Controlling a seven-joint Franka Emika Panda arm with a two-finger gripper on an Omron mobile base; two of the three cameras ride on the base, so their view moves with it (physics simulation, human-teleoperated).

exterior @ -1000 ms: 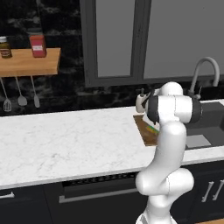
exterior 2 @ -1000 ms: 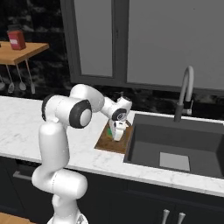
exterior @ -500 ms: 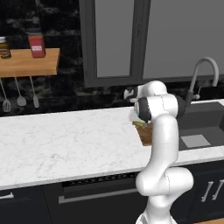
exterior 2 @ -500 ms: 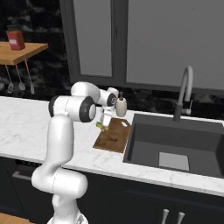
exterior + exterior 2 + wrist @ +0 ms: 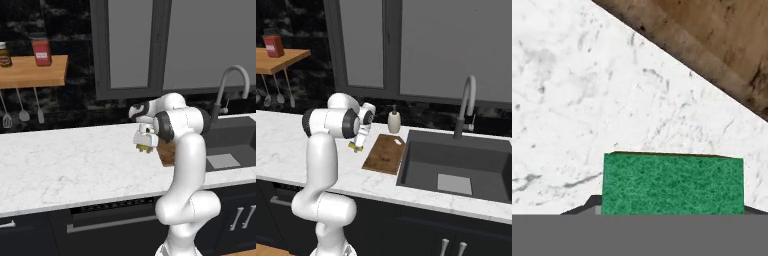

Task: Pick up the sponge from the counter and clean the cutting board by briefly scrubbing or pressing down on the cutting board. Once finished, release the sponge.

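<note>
The sponge (image 5: pixel 673 184), green face up, sits pinched in the gripper (image 5: pixel 145 146) above bare counter (image 5: pixel 286 150) just off the cutting board's (image 5: pixel 385 153) left edge, so the board lies toward the sink, its long axis running front to back.

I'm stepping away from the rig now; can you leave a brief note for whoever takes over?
Gripper: jaws shut on the sponge, held above the counter, just left of the cutting board.
Cutting board: flat on the counter beside the sink, nothing on it.
Done: sponge picked up.
Left: whether the board has been scrubbed can't be told from this moment; press or scrub it if needed, then release the sponge.
</note>
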